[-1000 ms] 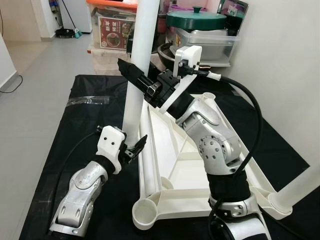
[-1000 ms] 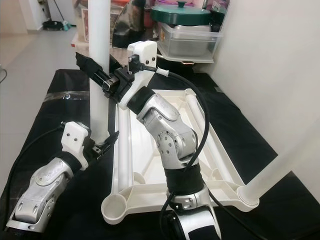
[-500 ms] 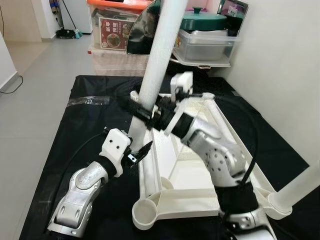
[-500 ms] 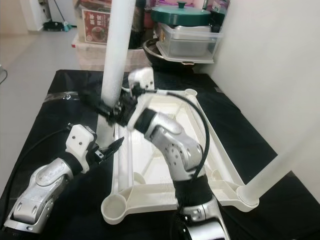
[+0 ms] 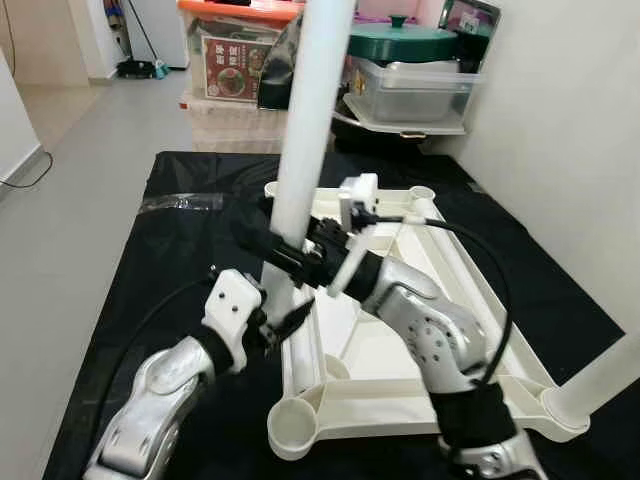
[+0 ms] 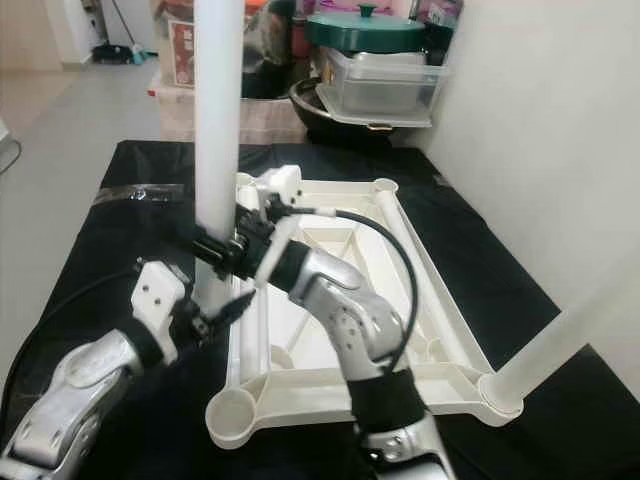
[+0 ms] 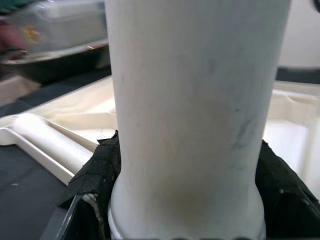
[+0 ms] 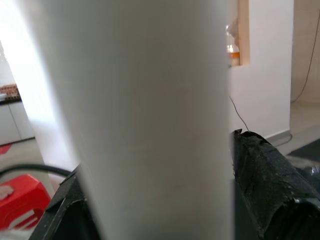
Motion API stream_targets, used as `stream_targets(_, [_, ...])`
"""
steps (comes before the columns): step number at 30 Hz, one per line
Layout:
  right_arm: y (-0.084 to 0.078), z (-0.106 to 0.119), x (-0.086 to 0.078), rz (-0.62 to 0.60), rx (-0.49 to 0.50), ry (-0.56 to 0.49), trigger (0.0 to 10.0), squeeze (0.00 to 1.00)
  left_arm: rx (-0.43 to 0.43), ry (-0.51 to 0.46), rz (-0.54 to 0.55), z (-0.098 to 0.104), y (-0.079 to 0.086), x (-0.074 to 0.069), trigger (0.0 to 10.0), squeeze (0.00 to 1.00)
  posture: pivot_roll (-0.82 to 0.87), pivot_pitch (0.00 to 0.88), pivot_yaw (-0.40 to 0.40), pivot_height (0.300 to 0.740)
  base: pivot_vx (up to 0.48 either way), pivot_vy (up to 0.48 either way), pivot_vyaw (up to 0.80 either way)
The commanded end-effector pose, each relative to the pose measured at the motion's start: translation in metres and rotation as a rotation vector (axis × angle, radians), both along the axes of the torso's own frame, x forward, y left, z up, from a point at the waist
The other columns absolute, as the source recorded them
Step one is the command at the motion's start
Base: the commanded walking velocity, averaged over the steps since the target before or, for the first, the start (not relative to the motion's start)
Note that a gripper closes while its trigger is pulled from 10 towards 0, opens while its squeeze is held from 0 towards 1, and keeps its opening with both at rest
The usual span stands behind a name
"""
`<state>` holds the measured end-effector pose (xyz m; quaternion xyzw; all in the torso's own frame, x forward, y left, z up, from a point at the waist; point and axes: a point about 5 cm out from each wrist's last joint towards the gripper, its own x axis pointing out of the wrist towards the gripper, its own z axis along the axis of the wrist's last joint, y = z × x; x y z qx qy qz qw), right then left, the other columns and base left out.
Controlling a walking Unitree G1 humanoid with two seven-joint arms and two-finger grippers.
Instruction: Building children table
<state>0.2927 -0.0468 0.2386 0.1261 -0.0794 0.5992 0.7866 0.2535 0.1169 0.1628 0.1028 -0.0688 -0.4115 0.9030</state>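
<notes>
- The right gripper point(image 5: 268, 240) is clamped around the white table leg point(image 5: 305, 130); a black finger lies on either side of the tube, partway up it.
- The left gripper point(image 5: 285, 318) is at the foot of that leg, its fingers point(image 7: 97, 170) set wide on both sides of the tube near its lower end, not yet joined to the frame.
- The leg is held nearly upright at the upturned white table top point(image 5: 470, 300), beside the frame's 9 o'clock rail.
- The table top lies underside up on a black mat point(image 5: 180, 250).
- A second white leg point(image 6: 560, 340) slants out of the corner socket at 4 o'clock; the socket point(image 5: 293, 432) at 7 o'clock is open.
- The left wrist view shows the leg's base against the cream frame ribs.
- The right wrist view shows the tube between black pads point(image 8: 265, 175) with a red stool point(image 8: 20, 207) behind.
- The head views show storage boxes and a green lidded pot point(image 5: 405, 42) at 12 o'clock.
</notes>
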Motion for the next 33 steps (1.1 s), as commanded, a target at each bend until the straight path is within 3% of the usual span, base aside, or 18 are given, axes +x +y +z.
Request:
stream_targets(1, [0.007, 0.004, -0.006, 0.063, 0.009, -0.028, 10.0, 0.0, 0.014, 0.001, -0.118, 0.001, -0.015, -0.009, 10.0, 0.0, 0.11, 0.0, -0.094, 0.74, 0.0, 0.0, 0.0])
stream_targets(10, [-0.002, -0.015, -0.012, 0.163, -0.066, -0.007, 10.0, 0.0, 0.086, 0.034, -0.221, 0.004, -0.001, -0.021, 10.0, 0.0, 0.12, 0.0, -0.097, 0.74, 0.0, 0.0, 0.0])
stream_targets(11, [-0.002, -0.015, -0.012, 0.164, -0.057, -0.004, 6.7, 0.0, 0.086, 0.038, -0.225, 0.004, -0.002, -0.021, 10.0, 0.0, 0.12, 0.0, -0.097, 0.74, 0.0, 0.0, 0.0])
stream_targets(12, [-0.002, -0.014, -0.011, 0.164, -0.038, -0.002, 6.7, 0.0, 0.084, 0.046, -0.232, 0.003, -0.002, -0.022, 10.0, 0.0, 0.12, 0.0, -0.095, 0.74, 0.0, 0.0, 0.0])
stream_targets(13, [-0.002, -0.013, -0.011, 0.163, -0.014, 0.007, 0.0, 0.0, 0.082, 0.051, -0.236, 0.002, -0.004, -0.023, 10.0, 0.0, 0.11, 0.0, -0.093, 0.74, 0.0, 0.0, 0.0])
stream_targets(20, [-0.002, -0.013, -0.012, 0.17, 0.035, 0.024, 0.0, 0.0, 0.08, 0.064, -0.242, -0.001, -0.004, -0.025, 10.0, 0.0, 0.11, 0.0, -0.093, 0.74, 0.0, 0.0, 0.0])
stream_targets(21, [-0.002, -0.013, -0.013, 0.169, 0.04, 0.027, 0.0, 0.0, 0.081, 0.059, -0.226, -0.001, -0.003, -0.023, 10.0, 1.0, 0.11, 0.0, -0.092, 0.74, 0.0, 0.0, 0.0])
stream_targets(33, [-0.008, -0.013, -0.009, 0.093, 0.078, 0.042, 0.0, 0.0, 0.03, 0.021, -0.097, 0.006, 0.013, -0.007, 10.0, 1.0, 0.11, 0.0, -0.094, 0.74, 0.0, 0.0, 0.0])
